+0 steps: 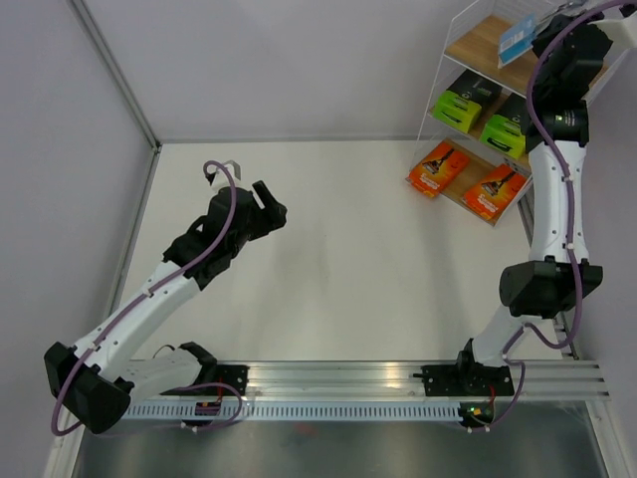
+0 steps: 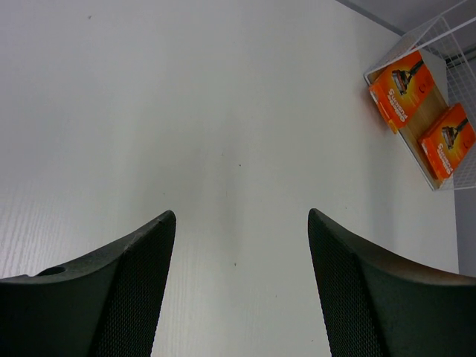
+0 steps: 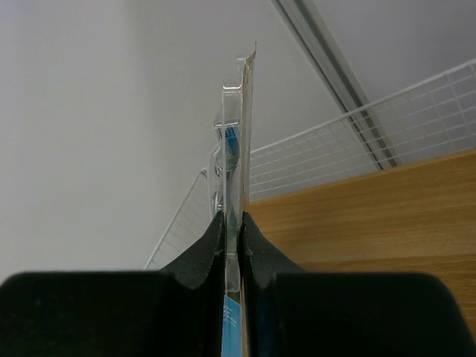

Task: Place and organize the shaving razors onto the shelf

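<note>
The white wire shelf (image 1: 460, 30) stands at the far right with stepped wooden boards. Two orange razor cards (image 1: 439, 167) (image 1: 496, 190) lie on its lowest board; the left wrist view shows them too (image 2: 402, 88) (image 2: 445, 140). Two black boxes with lime-green ends (image 1: 464, 100) (image 1: 507, 125) sit on the middle board. My right gripper (image 3: 233, 217) is shut on the clear blister pack with blue card (image 3: 238, 149), held edge-on over the top board (image 3: 387, 216); from above the pack (image 1: 517, 40) shows by the top board. My left gripper (image 2: 239, 223) hangs open over the bare table.
A grey wall rail (image 1: 114, 75) borders the table on the left and back. The aluminium base rail (image 1: 338, 378) runs along the near edge. The shelf's wire side panel (image 3: 357, 145) rises behind the top board.
</note>
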Controlling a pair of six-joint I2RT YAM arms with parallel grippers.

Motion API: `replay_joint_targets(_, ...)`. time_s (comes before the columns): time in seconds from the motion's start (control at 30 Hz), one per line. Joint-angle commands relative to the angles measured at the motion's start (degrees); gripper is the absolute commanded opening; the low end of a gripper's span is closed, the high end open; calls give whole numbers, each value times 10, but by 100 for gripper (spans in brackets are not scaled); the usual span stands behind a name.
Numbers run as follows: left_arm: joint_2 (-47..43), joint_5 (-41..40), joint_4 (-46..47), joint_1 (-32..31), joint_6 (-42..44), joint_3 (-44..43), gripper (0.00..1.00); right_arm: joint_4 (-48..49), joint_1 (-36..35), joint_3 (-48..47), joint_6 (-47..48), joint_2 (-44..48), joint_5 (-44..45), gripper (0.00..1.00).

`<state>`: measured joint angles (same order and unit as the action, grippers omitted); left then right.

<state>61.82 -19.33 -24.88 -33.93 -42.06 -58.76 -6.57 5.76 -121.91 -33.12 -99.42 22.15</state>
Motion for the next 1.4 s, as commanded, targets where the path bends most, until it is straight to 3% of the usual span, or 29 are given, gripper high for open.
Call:
replay_joint_targets(0.0, 8, -4, 4, 7, 5, -1, 77, 15, 18, -14, -47, -21, 10, 1)
replay_joint_targets(0.17, 30, 5, 15, 15, 4, -6, 77, 98, 20, 20, -84, -27, 34, 1)
replay_joint_targets(0.4, 52, 25, 33, 33, 5, -6, 77, 10, 15, -76, -89, -93, 25, 2)
replay_joint_targets(0.43, 53, 32, 38, 36, 6, -5, 77, 0, 13, -74, -83, -92, 29, 6)
replay_joint_targets(0.47, 53, 36, 38, 38, 8, -5, 77, -5, 9, -69, -71, -89, 35, 20)
replay_joint_targets(0.53, 53, 41, 40, 42, 15, -4, 77, -33, 4, -71, -52, -86, 41, 38)
replay_joint_targets(0.57, 53, 44, 41, 46, 15, -5, 77, -51, 0, -80, -38, -86, 46, 55)
replay_joint_targets(0.67, 52, 61, 45, 57, 24, -7, 77, -122, -1, -133, -15, -90, 17, 69)
replay_joint_targets(0.77, 51, 79, 54, 67, 26, -7, 77, -176, -2, -157, 17, -79, -10, 76)
replay_joint_targets(1.03, 52, 119, 64, 72, 37, -8, 78, -246, -2, -156, 29, -20, -132, 79)
replay_joint_targets(1.17, 44, 139, 63, 80, 42, -7, 80, -231, -1, -67, 34, 44, -248, 83)
replay_joint_targets(1.27, 36, 173, 60, 101, 31, -4, 89, -200, -2, 23, 54, 101, -329, 98)
replay_joint_targets(1.37, 30, 213, 52, 120, 37, -7, 99, -141, -4, 151, 68, 175, -406, 98)
